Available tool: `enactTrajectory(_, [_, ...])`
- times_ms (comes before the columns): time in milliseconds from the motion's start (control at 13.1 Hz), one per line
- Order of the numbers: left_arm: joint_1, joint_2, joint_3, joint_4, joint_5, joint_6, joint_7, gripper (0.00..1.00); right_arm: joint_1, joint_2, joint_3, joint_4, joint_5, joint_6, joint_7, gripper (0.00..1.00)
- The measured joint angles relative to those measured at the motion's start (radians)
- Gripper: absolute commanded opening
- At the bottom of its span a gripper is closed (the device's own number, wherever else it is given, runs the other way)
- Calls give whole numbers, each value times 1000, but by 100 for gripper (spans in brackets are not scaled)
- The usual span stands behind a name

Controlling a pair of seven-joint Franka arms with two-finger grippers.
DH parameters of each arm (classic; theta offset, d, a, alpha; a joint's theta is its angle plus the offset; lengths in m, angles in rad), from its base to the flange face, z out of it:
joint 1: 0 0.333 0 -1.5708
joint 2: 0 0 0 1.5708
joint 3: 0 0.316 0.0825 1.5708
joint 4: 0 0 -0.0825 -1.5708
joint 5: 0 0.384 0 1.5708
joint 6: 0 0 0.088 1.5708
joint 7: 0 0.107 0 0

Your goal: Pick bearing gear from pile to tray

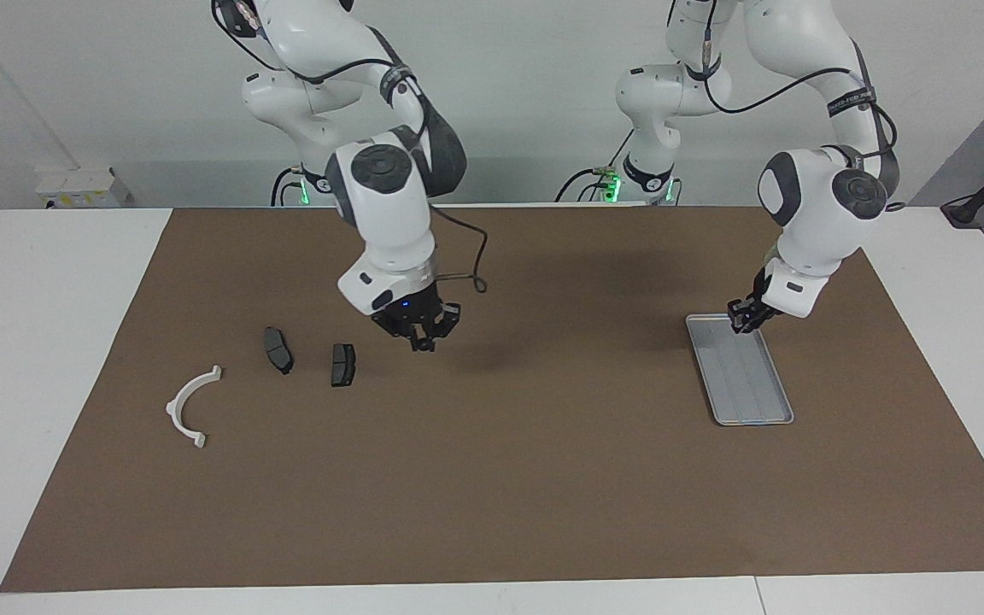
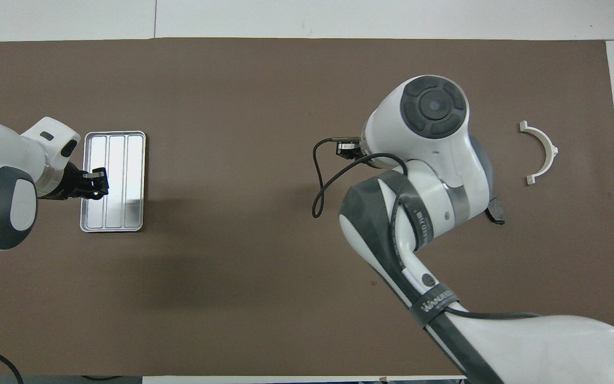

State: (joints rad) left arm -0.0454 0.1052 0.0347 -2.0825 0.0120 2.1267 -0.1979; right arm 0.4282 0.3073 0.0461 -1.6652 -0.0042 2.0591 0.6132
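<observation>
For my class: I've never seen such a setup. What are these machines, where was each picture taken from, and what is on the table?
Two robot arms, each ending in a two-finger end effector. One picture faces them from across the table; the other looks down from above their end. On the brown mat lie a white half-ring bracket, two dark brake pads and a silver tray. The right end effector hangs partly open over the mat beside the pads; anything pinched is out of sight. The left end effector hangs over the middle of the tray.
</observation>
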Motion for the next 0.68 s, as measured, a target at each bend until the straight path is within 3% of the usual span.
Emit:
enactTrajectory(304, [0, 25, 0, -67, 0, 93, 0, 0, 105, 0, 0, -23, 0, 19, 198, 13])
enactTrajectory(685, [4, 37, 0, -101, 0, 145, 0, 0, 138, 8, -3, -147, -1, 161, 250, 13])
